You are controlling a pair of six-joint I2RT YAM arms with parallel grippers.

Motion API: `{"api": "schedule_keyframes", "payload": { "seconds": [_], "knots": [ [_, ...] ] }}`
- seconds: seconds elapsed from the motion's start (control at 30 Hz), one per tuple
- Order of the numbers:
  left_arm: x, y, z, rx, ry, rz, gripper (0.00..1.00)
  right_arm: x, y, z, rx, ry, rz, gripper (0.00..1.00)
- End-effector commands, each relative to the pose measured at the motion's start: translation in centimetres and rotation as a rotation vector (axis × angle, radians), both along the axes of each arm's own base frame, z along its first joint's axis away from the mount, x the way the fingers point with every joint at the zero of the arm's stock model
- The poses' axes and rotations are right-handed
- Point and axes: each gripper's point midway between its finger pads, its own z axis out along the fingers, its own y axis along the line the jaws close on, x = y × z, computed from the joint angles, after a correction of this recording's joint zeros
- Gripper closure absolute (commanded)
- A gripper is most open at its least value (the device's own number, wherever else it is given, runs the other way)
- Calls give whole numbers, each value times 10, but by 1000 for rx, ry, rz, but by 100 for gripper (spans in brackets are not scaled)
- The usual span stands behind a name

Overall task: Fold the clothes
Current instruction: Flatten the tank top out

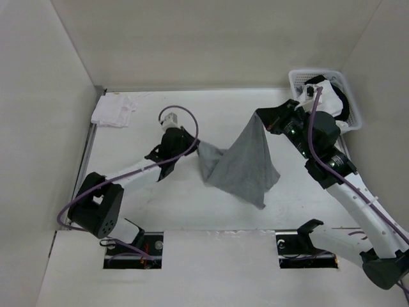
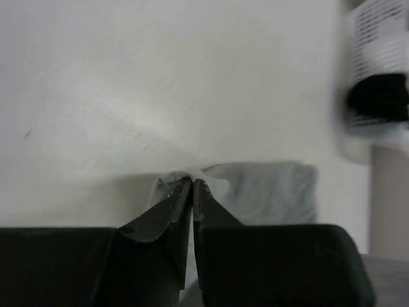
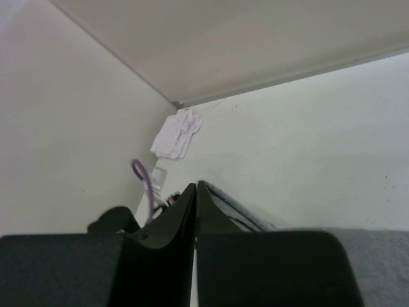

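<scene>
The grey garment [image 1: 246, 163] hangs in the air over the middle of the table [image 1: 160, 204], stretched between the two arms and sagging to a point toward 5 o'clock, where its lowest corner looks to brush the tabletop. The right gripper [image 1: 258, 118] is pressed together on the garment's highest corner, at about 1 o'clock from the table's centre. The left gripper [image 1: 197, 148] sits at 9 o'clock of the cloth with its jaws shut. The left wrist view is blurred, but a fold of grey fabric seems pinched at the tips. A small white folded cloth [image 1: 114, 110] lies in the 10 o'clock corner. A white basket [image 1: 326, 78] with white and black garments stands at 2 o'clock.
</scene>
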Motion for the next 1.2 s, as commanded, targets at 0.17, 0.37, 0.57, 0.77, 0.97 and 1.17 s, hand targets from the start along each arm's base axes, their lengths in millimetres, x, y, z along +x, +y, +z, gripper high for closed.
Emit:
{"api": "schedule_keyframes", "payload": {
  "seconds": [0.17, 0.37, 0.57, 0.77, 0.97, 1.17],
  "knots": [
    [56, 20, 293, -251, -599, 84, 98, -57, 11, 97, 88, -214, 129, 97],
    [21, 67, 370, -255, -743, 156, 97, -131, 37, 75, 116, -177, 341, 97],
    [2, 100, 404, -179, -822, 223, 97, -166, 42, 45, 58, -121, 380, 97],
    [68, 78, 338, -39, -670, 178, 96, -125, 59, -39, -95, 15, 263, 97],
    [169, 44, 218, 67, -456, 105, 96, -43, 46, -134, -188, 190, 96, 98],
    [227, 12, 129, 142, -302, 41, 80, 2, 14, -175, -170, 257, -52, 99]
  ]
}}
